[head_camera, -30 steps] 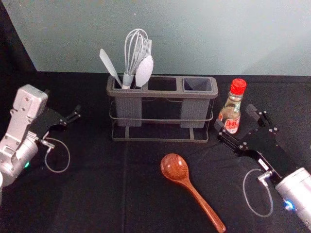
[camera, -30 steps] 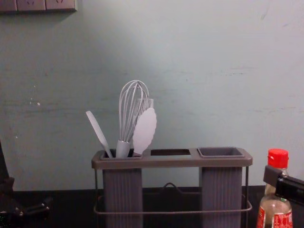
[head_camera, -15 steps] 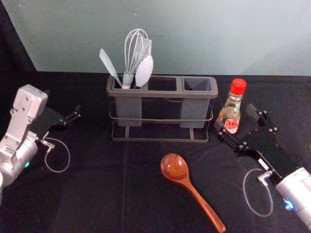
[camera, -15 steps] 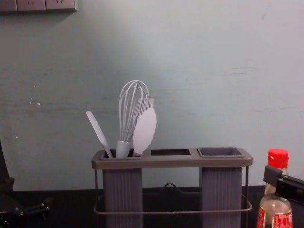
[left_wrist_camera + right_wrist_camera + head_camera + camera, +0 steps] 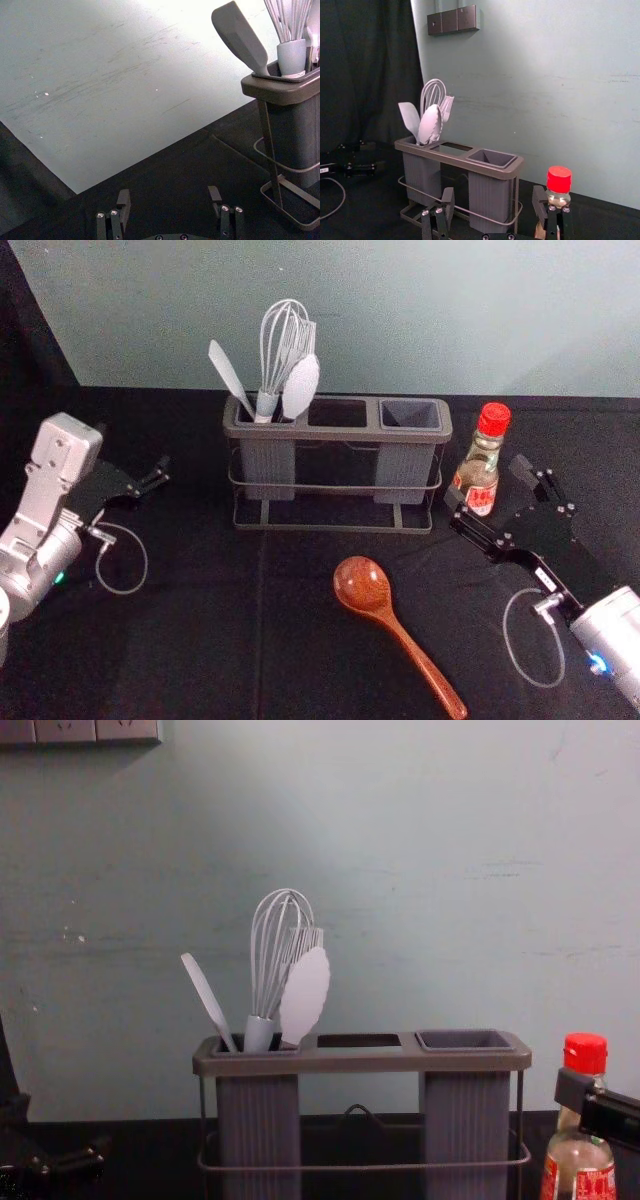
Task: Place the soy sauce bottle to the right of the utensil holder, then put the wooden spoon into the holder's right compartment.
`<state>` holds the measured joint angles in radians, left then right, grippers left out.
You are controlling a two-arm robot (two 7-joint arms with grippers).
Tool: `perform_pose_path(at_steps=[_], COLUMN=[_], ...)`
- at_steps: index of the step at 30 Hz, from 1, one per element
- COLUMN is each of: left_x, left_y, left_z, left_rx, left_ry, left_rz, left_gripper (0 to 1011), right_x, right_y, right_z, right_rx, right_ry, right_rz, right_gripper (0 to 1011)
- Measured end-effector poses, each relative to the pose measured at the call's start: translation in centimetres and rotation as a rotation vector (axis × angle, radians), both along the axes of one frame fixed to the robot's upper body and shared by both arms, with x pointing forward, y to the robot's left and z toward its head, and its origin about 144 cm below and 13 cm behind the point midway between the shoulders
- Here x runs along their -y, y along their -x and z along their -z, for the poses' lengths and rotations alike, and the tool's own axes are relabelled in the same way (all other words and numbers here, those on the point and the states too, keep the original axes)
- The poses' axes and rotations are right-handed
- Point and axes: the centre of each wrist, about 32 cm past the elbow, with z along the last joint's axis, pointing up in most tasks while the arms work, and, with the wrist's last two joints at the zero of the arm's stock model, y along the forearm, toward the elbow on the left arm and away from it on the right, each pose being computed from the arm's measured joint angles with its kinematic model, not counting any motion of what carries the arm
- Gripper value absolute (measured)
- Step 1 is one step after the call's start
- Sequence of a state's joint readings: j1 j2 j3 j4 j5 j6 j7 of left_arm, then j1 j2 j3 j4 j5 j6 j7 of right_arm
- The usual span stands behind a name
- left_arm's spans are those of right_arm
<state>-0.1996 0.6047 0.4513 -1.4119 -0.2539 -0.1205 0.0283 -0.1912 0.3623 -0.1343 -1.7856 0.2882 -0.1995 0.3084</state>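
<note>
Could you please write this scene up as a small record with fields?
Container: dark gray plastic utensil holder
Left compartment: pale gray whisk, other utensils
Right compartment: no utensil standing inside
Seasoning: clear glass soy sauce bottle, red-capped, upright, right of holder
Tool: brown wooden spoon, lying before holder
Left gripper: open, left of holder
Right gripper: open, near bottle

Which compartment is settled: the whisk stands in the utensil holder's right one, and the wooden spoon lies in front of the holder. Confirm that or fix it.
The compartment is wrong: the head view shows the whisk in the left compartment of the utensil holder. The wooden spoon does lie in front of the holder.
</note>
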Motion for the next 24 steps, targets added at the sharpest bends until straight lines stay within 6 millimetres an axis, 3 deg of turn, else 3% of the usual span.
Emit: perform_pose_path(at_steps=[24], left_x=[0.00], left_y=[0.00], left_z=[0.00], left_rx=[0.000], left_ry=[0.000], left_rz=[0.000], left_gripper=[1011], right_x=[0.00], right_y=[0.00], right_z=[0.00], right_rx=[0.000], right_ry=[0.000], right_rz=[0.000], right_gripper=[1000])
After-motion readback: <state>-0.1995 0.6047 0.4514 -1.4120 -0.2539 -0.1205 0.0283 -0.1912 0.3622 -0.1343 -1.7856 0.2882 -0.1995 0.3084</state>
